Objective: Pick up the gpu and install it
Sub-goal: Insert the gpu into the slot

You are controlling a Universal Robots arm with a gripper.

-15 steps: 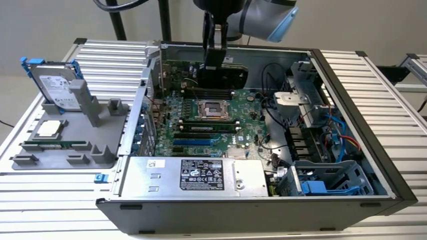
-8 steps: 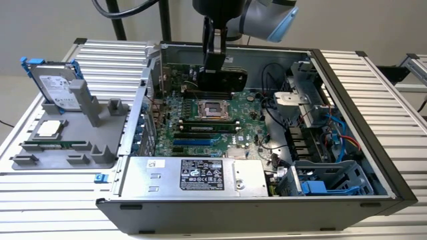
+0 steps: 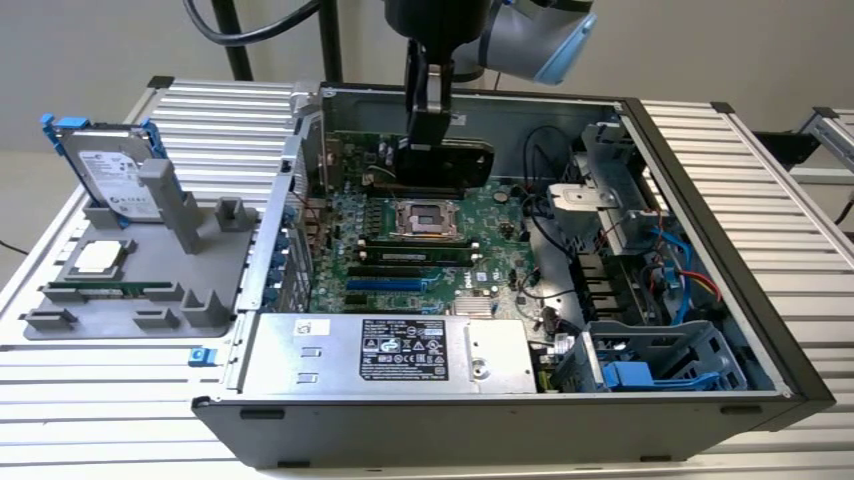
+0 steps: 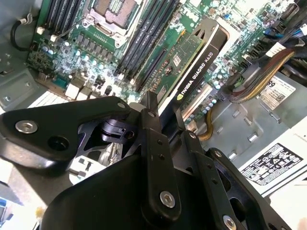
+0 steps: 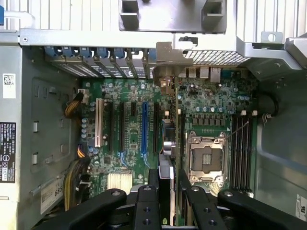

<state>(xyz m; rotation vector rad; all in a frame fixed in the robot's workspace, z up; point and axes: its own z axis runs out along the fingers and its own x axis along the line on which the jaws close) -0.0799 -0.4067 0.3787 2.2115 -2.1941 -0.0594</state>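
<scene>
The gpu point(image 3: 449, 160) hangs in the air inside the open computer case point(image 3: 534, 420). It sits just beside the CPU socket point(image 3: 424, 215), on the side towards the power supply point(image 3: 400, 350), and is clear of the motherboard point(image 3: 400, 255) below it. The gripper point(image 3: 430, 138) is closed on the card's upper edge, one finger on each face.

In the second wrist view the gpu point(image 4: 194, 60) shows its green board and black shroud. White lettering runs along the shroud's edge, and the fingers point(image 4: 152, 143) are clamped across it. In the first wrist view the card point(image 5: 165, 191) is seen edge-on between the fingers point(image 5: 149, 191). There it lies between the socket point(image 5: 205, 158) and a long blue slot point(image 5: 144, 129).

The power supply on the near side of the socket carries a white printed label. Well off to the exterior view's left of the socket, outside the case, a labelled hard drive point(image 3: 114, 170) in a blue frame stands upright on a grey fixture point(image 3: 147, 270). The fixture rests on the slatted counter point(image 3: 747, 160).
</scene>
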